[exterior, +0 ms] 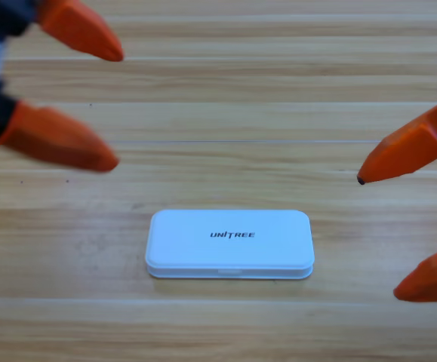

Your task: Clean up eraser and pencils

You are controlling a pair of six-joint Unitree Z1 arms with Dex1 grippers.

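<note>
My left gripper (118, 108) hangs at the upper left corner of the view, above the far left part of the desk (226, 98). Its two orange jaws are spread wide, one tip pointing right near the top edge, the other pointing right lower down, with bare wood showing between them. Nothing is held between them. The black body behind the jaws is cut off by the left edge.

My right gripper (378, 237) waits at the right edge of the view, large and partly cut off. Its jaws are likewise far apart: the upper jaw ends in a dark tip pointing left, the lower jaw sits near the lower right corner. It grips nothing.

Between the two grippers, toward the near middle of the desk, lies the white case (229, 243). It is a flat rounded rectangle, long side running left to right, lid closed, with dark lettering on top. Neither gripper touches it; both are well apart from it.

The eraser and the pencils are not visible anywhere on the desk; whether they lie inside the closed case cannot be told.
</note>
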